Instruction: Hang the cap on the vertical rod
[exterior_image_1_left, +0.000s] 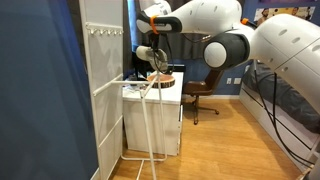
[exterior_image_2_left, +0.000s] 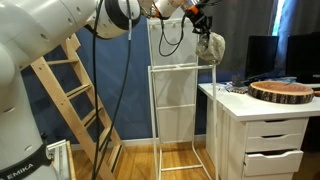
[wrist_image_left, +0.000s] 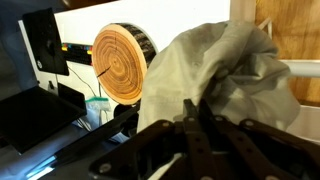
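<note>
- Cap (exterior_image_2_left: 210, 47) hangs bunched from gripper (exterior_image_2_left: 206, 31), up in the air, above the counter (exterior_image_2_left: 232, 96) edge that faces the white rack (exterior_image_2_left: 152, 110).
- Claw narrow, pinched on cap cloth. Wrist view shows dark fingers (wrist_image_left: 188, 118) meeting inside the fabric.
- Cap's low edge sits just above the rack's corner post (exterior_image_2_left: 215, 85) next to that counter edge. We can't tell if they touch.
- Wood slab (exterior_image_2_left: 283, 90) lies well apart from cap, toward the opp. counter edge.
- Open air shows above rack's top rail, betw. cap and arm cables.
- Ladder (exterior_image_2_left: 72, 95) leans well off, past rack's far side.
- Chair (exterior_image_1_left: 200, 90) stands beyond the counter's back corner, apart from gripper.
</note>
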